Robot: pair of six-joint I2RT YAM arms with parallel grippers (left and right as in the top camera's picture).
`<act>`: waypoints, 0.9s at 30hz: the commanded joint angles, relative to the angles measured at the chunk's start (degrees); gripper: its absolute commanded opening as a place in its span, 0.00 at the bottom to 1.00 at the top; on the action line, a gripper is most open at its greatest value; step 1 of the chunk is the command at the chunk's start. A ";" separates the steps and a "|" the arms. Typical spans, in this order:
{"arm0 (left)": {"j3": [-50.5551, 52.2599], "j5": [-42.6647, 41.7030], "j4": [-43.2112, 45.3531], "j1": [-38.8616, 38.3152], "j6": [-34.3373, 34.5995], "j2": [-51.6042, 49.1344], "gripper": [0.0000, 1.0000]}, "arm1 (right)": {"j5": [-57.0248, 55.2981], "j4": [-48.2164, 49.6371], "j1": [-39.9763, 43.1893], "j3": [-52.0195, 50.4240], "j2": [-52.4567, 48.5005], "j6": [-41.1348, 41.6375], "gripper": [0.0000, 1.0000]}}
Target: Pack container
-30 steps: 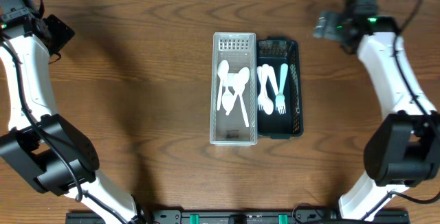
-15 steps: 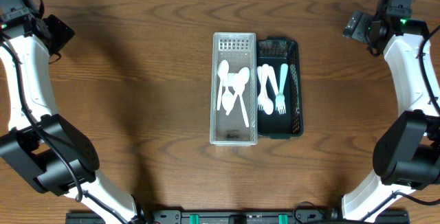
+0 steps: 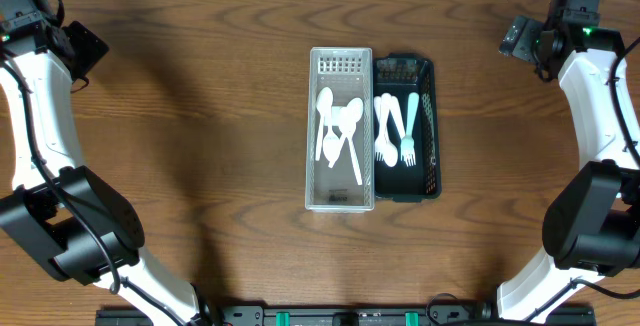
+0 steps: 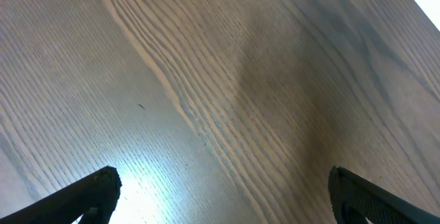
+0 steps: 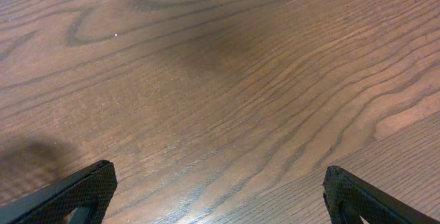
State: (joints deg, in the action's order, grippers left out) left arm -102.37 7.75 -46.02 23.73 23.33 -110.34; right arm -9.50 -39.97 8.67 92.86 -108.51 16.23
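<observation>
Both arms are far from the work, so a risk comes only if you reach in again. The left gripper [image 4: 227, 196] is at the far left corner and the right gripper [image 5: 220, 193] at the far right corner. In each wrist view the two fingertips are wide apart, with only bare wood between them, so both jaws are fully open and hold nothing.

The things to pack are in the middle of the brown wooden table [image 3: 200, 116]. The pale, long, perforated plastic tray [image 3: 340, 194] holds the white plastic spoons [image 3: 338, 131]. The dark rectangular plastic mesh basket [image 3: 431, 131] touches its right side and holds the white plastic forks [image 3: 384, 131] and one light blue plastic fork [image 3: 410, 124]. I see no loose cutlery on the table, so I judge the packing is finished or almost finished.

What can go wrong, in my opinion:
- Both containers look thin and light, and the wood is smooth. A push on one wall will probably slide both, because they touch.
- The cutlery is thin, glossy plastic and lies flat and overlapping. A pinch can slip, or lift two pieces together.
- A fingertip can catch in the mesh or in the slots of the tray and tip the container.
</observation>
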 commanded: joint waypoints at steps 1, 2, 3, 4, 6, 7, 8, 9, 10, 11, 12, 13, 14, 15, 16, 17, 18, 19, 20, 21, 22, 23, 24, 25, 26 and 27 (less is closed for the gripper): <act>-0.98 0.66 0.02 0.04 -0.52 1.05 0.98 | -0.13 -0.09 0.04 1.05 1.51 -0.22 0.99; -0.98 0.66 0.02 0.07 -0.52 1.05 0.98 | -0.13 -0.09 0.04 1.05 1.51 -0.22 0.99; -0.98 0.66 0.04 0.04 -0.52 1.05 0.98 | -0.13 -0.11 0.04 1.05 1.51 -0.22 0.99; -0.98 0.66 0.02 -0.07 -0.52 1.05 0.98 | -0.11 -0.09 0.04 1.05 1.51 -0.22 0.99; -0.98 0.74 -0.39 -0.33 -0.59 1.27 0.98 | -0.13 -0.09 0.04 1.05 1.51 -0.22 0.99; -0.98 0.72 -0.96 -0.33 -0.55 1.53 0.98 | -0.13 -0.09 0.04 1.05 1.51 -0.22 0.99; -0.98 0.72 -1.77 -0.35 -0.57 2.23 0.98 | -0.13 -0.11 0.04 1.05 1.51 -0.22 0.99; -0.98 0.72 -2.51 -0.46 -0.57 2.91 0.98 | -0.13 -0.09 0.04 1.05 1.51 -0.22 0.99; -0.98 0.68 -3.80 -0.63 -0.52 4.15 0.98 | -0.13 -0.09 0.04 1.05 1.51 -0.22 0.99; -0.98 0.66 -4.90 -0.94 -0.52 5.42 0.98 | -0.13 -0.09 0.04 1.05 1.51 -0.22 0.99; -0.98 0.68 -5.64 -1.49 -0.55 7.13 0.98 | -0.13 -0.09 0.04 1.05 1.51 -0.22 0.99; -0.98 0.74 -5.79 -2.10 -0.94 8.83 0.98 | -0.13 -0.09 0.04 1.05 1.51 -0.22 0.99; -0.98 0.81 -5.51 -2.97 -2.67 10.88 0.98 | -0.13 -0.09 0.04 1.05 1.51 -0.22 0.99; -0.98 0.94 -5.01 -3.85 -4.66 13.14 0.98 | -0.13 -0.09 0.04 1.05 1.51 -0.22 0.99; -0.98 0.94 -4.33 -4.61 -6.38 15.10 0.98 | -0.13 -0.09 0.04 1.05 1.51 -0.22 0.99; -0.98 0.94 -3.37 -5.51 -8.11 17.55 0.98 | -0.13 -0.09 0.04 1.05 1.51 -0.22 0.99; -0.98 0.92 -2.54 -6.32 -9.49 19.69 0.98 | -0.13 -0.09 0.04 1.05 1.53 -0.22 0.99; -0.98 0.92 -1.81 -7.17 -10.73 21.88 0.98 | -0.13 -0.09 0.04 1.05 1.51 -0.22 0.99; -0.98 0.92 -1.40 -8.24 -12.00 24.63 0.98 | -0.13 -0.09 0.04 1.05 1.51 -0.22 0.99; -0.98 0.92 -1.44 -9.11 -12.85 26.75 0.98 | -0.13 -0.09 0.04 1.05 1.51 -0.22 0.99; -0.96 0.90 -1.64 -10.19 -13.40 29.05 0.98 | -0.13 -0.09 0.04 1.05 1.51 -0.22 0.99; -0.94 0.92 -1.92 -11.15 -13.46 31.12 0.98 | -0.13 -0.11 0.04 1.05 1.51 -0.22 0.99; -0.81 0.87 -2.36 -12.35 -13.46 33.42 0.98 | -0.13 -0.09 0.04 1.05 1.51 -0.22 0.99; -0.72 0.87 -2.99 -13.46 -13.46 35.39 0.98 | -0.13 -0.09 0.04 1.05 1.51 -0.22 0.99; -0.46 0.87 -3.78 -14.80 -13.44 37.70 0.98 | -0.13 -0.09 0.04 1.05 1.51 -0.22 0.99; -0.11 0.87 -4.52 -15.93 -13.44 39.65 0.98 | -0.13 -0.09 0.04 1.05 1.51 -0.20 0.99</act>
State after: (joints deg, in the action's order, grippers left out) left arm -102.52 7.94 -49.25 10.37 12.14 -74.63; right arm -9.47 -39.99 8.67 92.86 -108.49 16.23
